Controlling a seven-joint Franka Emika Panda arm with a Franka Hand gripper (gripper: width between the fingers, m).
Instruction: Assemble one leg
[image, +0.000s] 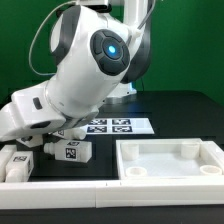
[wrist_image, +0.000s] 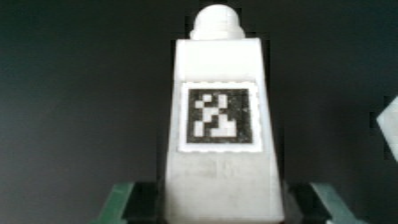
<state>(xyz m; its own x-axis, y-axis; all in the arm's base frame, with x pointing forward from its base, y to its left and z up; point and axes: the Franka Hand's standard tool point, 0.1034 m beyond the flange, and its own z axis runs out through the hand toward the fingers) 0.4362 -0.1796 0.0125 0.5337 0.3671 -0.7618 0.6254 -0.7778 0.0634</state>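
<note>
One leg (wrist_image: 222, 110), a stubby white post with a narrower tip and a black-and-white tag, lies on the black table. In the wrist view it runs straight out from between my fingers, tip pointing away. My gripper (wrist_image: 222, 205) is closed on the leg's thick end. A dark strip shows between each green finger (wrist_image: 128, 200) and the leg. In the exterior view the leg (image: 72, 150) lies at the lower left, with my gripper (image: 47, 146) low over its left end. More white legs (image: 18, 160) lie at the far left, partly hidden.
The large white tray-shaped part (image: 170, 150) lies at the exterior view's right. The marker board (image: 122, 125) lies behind the leg. A long white border piece (image: 60, 188) runs along the front left. A white part (wrist_image: 388, 125) shows at the wrist view's edge.
</note>
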